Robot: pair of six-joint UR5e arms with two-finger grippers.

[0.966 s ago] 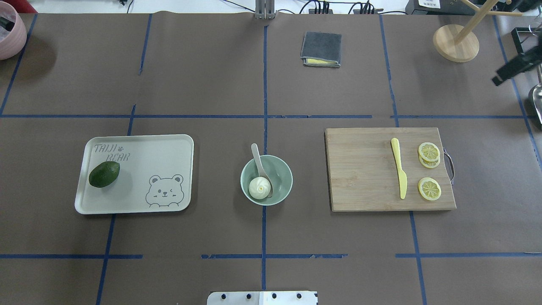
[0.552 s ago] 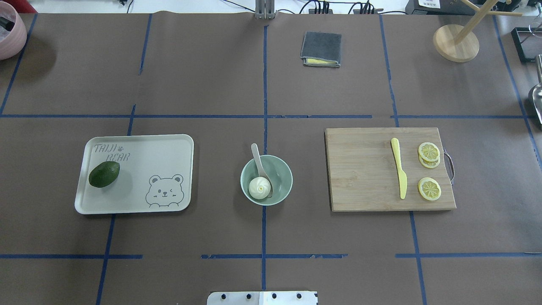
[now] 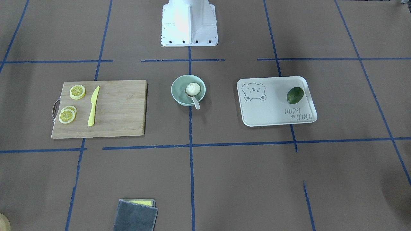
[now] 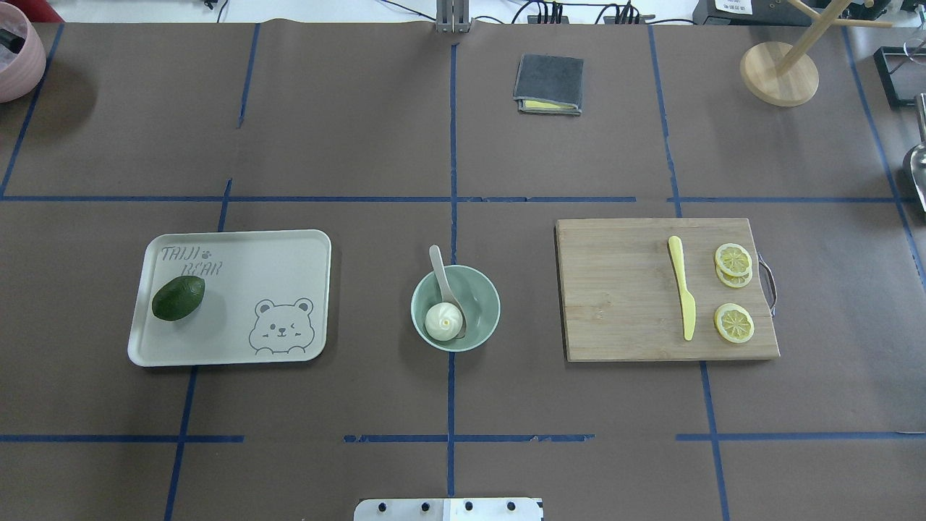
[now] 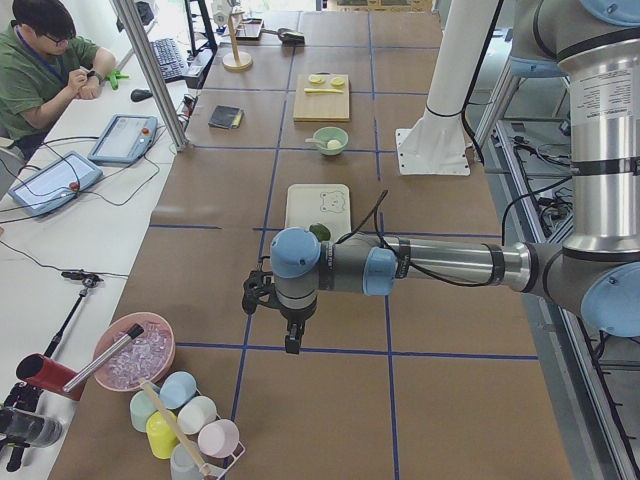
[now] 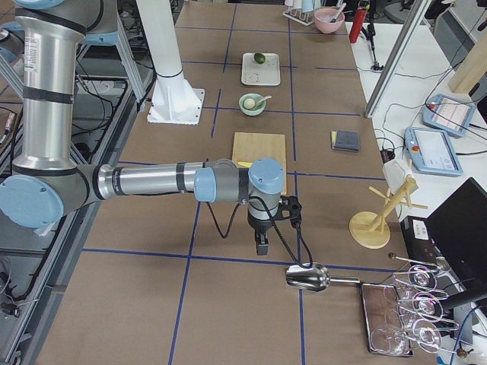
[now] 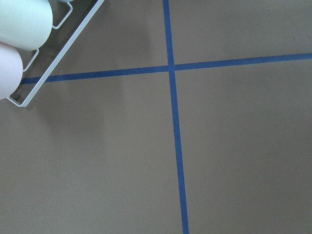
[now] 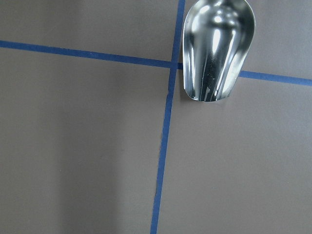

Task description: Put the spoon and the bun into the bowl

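Observation:
The pale mint-green bowl (image 4: 487, 295) stands at the table's middle; it also shows in the front view (image 3: 179, 97). The white pleated bun (image 4: 443, 321) lies inside it, as the front view (image 3: 193, 89) shows. The cream-white spoon (image 4: 438, 266) has its scoop in the bowl beside the bun and its handle leaning over the rim (image 3: 196, 103). My left gripper (image 5: 289, 342) hangs far off at the table's left end. My right gripper (image 6: 262, 247) hangs far off at the right end. I cannot tell whether either is open or shut.
A cream bear tray (image 4: 289, 268) with an avocado (image 4: 178, 297) lies left of the bowl. A cutting board (image 4: 615, 289) with a yellow knife (image 4: 682, 289) and lemon slices (image 4: 733, 323) lies right. A grey cloth (image 4: 548, 84), a wooden stand (image 4: 779, 72) and a metal scoop (image 8: 217, 48) sit farther off.
A dark part of my right arm at the overhead view's right edge has moved out of that view. The bowl, bun and spoon have not moved.

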